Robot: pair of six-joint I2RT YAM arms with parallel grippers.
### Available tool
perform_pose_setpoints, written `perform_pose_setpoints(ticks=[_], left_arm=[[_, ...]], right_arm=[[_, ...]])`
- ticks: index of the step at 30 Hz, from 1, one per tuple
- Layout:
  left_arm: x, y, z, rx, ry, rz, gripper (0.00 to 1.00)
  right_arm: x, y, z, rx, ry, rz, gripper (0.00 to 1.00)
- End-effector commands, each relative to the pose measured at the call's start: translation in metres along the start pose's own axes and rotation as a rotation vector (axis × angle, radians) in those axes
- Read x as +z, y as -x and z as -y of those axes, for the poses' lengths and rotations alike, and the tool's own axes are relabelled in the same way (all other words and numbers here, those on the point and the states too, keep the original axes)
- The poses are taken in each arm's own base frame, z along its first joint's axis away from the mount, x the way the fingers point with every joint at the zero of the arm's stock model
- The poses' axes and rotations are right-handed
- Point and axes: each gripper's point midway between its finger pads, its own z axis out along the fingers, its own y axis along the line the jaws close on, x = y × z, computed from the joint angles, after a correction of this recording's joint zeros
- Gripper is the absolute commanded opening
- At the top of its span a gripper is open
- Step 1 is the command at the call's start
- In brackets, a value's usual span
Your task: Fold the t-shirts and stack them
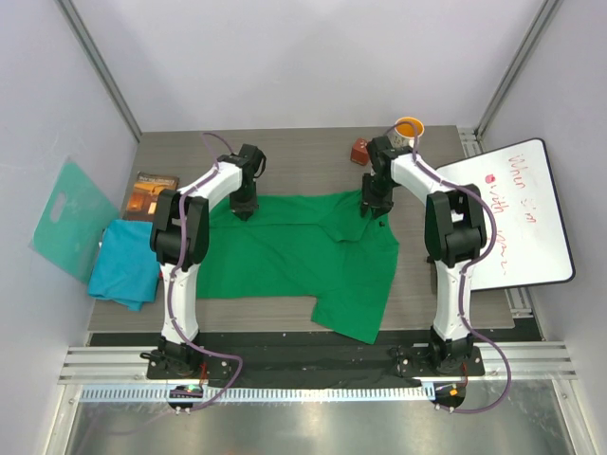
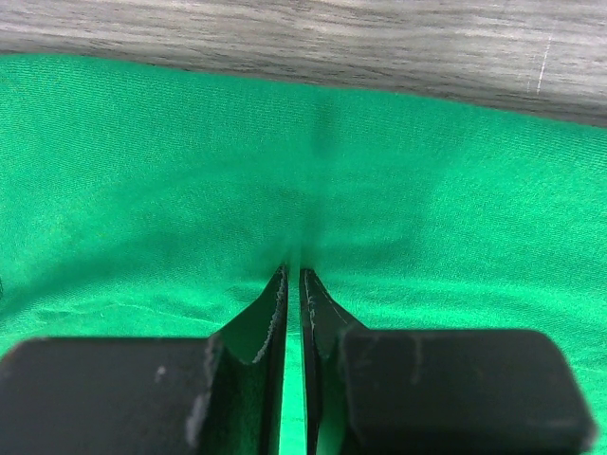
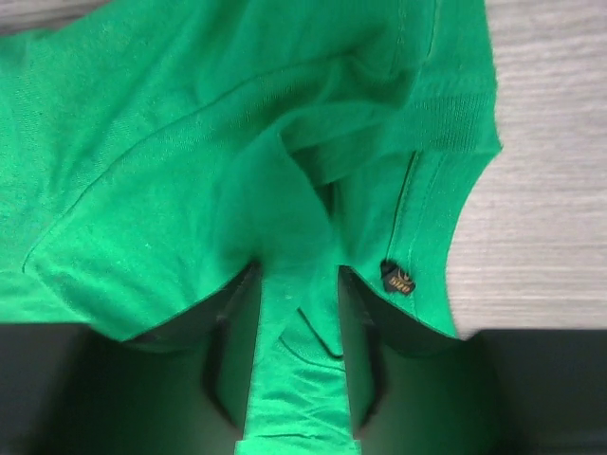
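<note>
A bright green t-shirt [image 1: 313, 251] lies spread and partly folded across the middle of the table. My left gripper [image 1: 245, 213] presses down at its far left edge. In the left wrist view this gripper [image 2: 294, 275] is shut on a thin pinch of the green cloth [image 2: 190, 171]. My right gripper [image 1: 373, 210] is over the shirt's far right corner, by the collar. Its jaws [image 3: 296, 275] stand apart, with a loose ridge of green cloth [image 3: 171, 142] running between them. A teal-blue t-shirt [image 1: 128, 265] lies folded at the table's left edge.
A flat teal board [image 1: 68, 227] leans at the far left, with a dark book [image 1: 152, 194] beside it. A mug [image 1: 409, 130] with an orange inside and a small red-brown object [image 1: 360, 150] stand at the back. A whiteboard [image 1: 517, 213] lies at the right.
</note>
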Motion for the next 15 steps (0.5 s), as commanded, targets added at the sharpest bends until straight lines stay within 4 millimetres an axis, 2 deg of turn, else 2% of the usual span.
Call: perform_pose_setpoints(ticks=[1, 6, 15], left_arm=[[0.008, -0.03, -0.004, 0.031, 0.006, -0.107, 0.09], [0.009, -0.031, -0.004, 0.033, 0.005, -0.11, 0.09], [0.01, -0.032, -0.004, 0.031, 0.004, -0.112, 0.09]], right_arm=[[-0.01, 0.027, -0.002, 0.004, 0.016, 0.082, 0.46], [-0.001, 0.023, -0.003, 0.006, 0.038, 0.052, 0.46], [0.002, 0.022, -0.02, 0.03, 0.133, 0.019, 0.42]])
